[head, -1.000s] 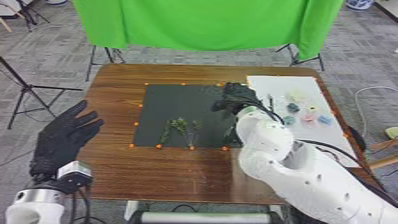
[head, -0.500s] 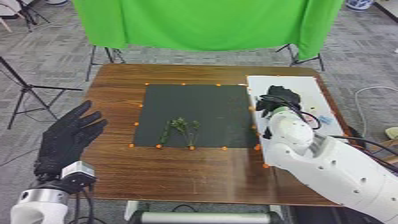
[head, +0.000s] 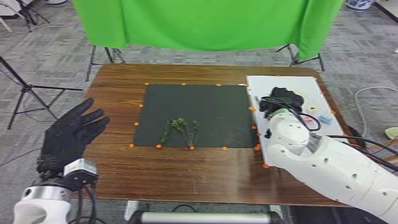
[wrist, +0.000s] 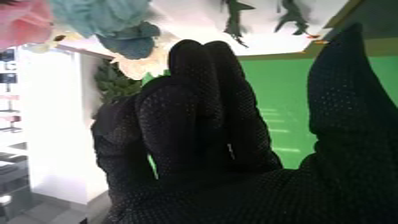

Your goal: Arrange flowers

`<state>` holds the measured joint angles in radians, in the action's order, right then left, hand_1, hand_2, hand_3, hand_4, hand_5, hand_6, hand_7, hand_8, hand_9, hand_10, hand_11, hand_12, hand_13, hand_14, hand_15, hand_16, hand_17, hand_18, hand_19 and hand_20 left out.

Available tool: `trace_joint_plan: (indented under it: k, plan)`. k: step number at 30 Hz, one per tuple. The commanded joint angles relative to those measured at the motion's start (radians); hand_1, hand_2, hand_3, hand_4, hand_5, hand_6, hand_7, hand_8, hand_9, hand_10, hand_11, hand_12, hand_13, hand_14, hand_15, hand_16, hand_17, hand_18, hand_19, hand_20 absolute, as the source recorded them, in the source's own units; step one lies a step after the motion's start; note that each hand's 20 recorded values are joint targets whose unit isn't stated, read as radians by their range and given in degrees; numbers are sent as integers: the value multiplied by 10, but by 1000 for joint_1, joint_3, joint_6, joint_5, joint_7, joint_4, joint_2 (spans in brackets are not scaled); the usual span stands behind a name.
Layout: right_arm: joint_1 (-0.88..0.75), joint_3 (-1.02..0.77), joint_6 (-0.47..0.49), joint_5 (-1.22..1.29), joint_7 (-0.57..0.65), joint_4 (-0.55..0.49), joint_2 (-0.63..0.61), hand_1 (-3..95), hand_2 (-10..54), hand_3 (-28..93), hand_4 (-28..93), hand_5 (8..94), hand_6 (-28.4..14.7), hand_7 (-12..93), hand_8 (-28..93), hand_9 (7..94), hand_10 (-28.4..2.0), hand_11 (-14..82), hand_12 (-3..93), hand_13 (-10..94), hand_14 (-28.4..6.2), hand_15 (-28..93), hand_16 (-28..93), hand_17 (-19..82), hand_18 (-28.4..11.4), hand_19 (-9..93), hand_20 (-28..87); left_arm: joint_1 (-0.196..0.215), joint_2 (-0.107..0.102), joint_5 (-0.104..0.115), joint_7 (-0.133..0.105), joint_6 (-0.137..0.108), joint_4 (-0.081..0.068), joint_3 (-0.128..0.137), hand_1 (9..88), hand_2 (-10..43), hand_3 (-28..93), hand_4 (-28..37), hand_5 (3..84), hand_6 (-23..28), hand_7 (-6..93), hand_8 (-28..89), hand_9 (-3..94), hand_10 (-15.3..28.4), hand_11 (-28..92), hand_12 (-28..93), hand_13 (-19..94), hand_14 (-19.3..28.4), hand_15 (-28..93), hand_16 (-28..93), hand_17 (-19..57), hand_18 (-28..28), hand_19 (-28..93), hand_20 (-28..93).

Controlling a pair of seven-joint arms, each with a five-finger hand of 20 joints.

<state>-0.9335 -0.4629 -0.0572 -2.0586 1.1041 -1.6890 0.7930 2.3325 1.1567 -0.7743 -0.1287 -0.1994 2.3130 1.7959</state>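
Over white sheet (head: pixel 274 81), right hand (head: pixel 282 94), near mat edge (head: pixel 246 102)

Head view, one: we look from the robot's head, forward and down, far enough back to take in the brown table (head: pixel 178 175) from side to side and the green cloth (head: pixel 204 27) beyond it. Right wrist view, one: we look from very close along the right hand (head: pixel 282 95) and out past it. Common to both, we list: that hand, the white sheet (head: pixel 282 82), flowers (wrist: pixel 93 15), the green cloth.
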Motion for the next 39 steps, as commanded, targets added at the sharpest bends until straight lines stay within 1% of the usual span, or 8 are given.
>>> trace_joint_plan:
  k: [1,11,15,22,26,27,32,39]
  plan:
    - [-11,-6,38,7,14,38,15,269,-67,841,-263,640,-123,159,-117,622,-228,597,197,654,-151,851,116,353,-284,932,449,-3,3,-5,11,13,-9,-7,244,63,817,-193,380,100,133,-97,364,204,270,94,267,271,496,-97,-85,243,604,-62]
    - [31,40,62,0,-15,109,70,269,-67,839,-265,646,-120,161,-118,621,-228,597,196,651,-153,851,115,348,-284,932,442,-12,5,-4,5,18,-14,-12,244,62,817,-194,380,99,134,-97,364,204,270,94,267,271,496,-97,-85,243,604,-62]
    - [45,46,71,2,-30,138,91,268,-68,839,-265,650,-119,161,-118,621,-228,597,196,649,-154,850,114,347,-284,932,440,-11,3,-2,-6,14,-14,-15,244,62,817,-193,380,100,134,-97,364,204,271,95,267,271,496,-97,-85,243,604,-61]
    - [57,63,68,22,-21,158,97,271,-67,843,-266,661,-114,163,-120,623,-226,596,195,649,-153,850,111,345,-284,932,436,-9,7,-1,-11,12,-15,-17,245,63,815,-193,380,100,133,-96,363,204,271,94,267,271,497,-97,-85,243,604,-61]
    - [15,30,113,30,-11,148,96,284,-68,848,-265,671,-108,166,-120,627,-223,594,193,650,-153,848,110,344,-284,932,434,-7,10,-2,-9,15,-15,-17,244,63,816,-192,380,100,133,-96,364,203,271,94,268,271,497,-97,-85,243,603,-61]
    - [4,24,128,33,-10,144,96,287,-69,849,-265,682,-106,166,-121,630,-223,592,193,652,-153,847,110,344,-284,932,434,-5,8,0,-11,9,-13,-18,244,63,816,-192,380,101,133,-96,364,203,271,94,267,271,498,-97,-85,243,604,-61]
    - [-54,-20,198,44,3,140,108,300,-75,849,-267,694,-101,166,-120,638,-221,586,193,654,-153,843,111,343,-284,932,432,-1,12,0,-12,13,-14,-16,245,64,815,-193,380,100,133,-96,364,203,271,95,268,271,498,-98,-85,243,604,-61]
    - [-53,2,201,44,-5,158,112,321,-83,849,-271,717,-89,172,-121,665,-210,573,194,669,-151,833,113,346,-284,932,430,-9,11,-1,-11,13,-16,-17,244,64,816,-192,380,100,133,-96,364,203,270,95,267,271,497,-97,-85,243,604,-61]
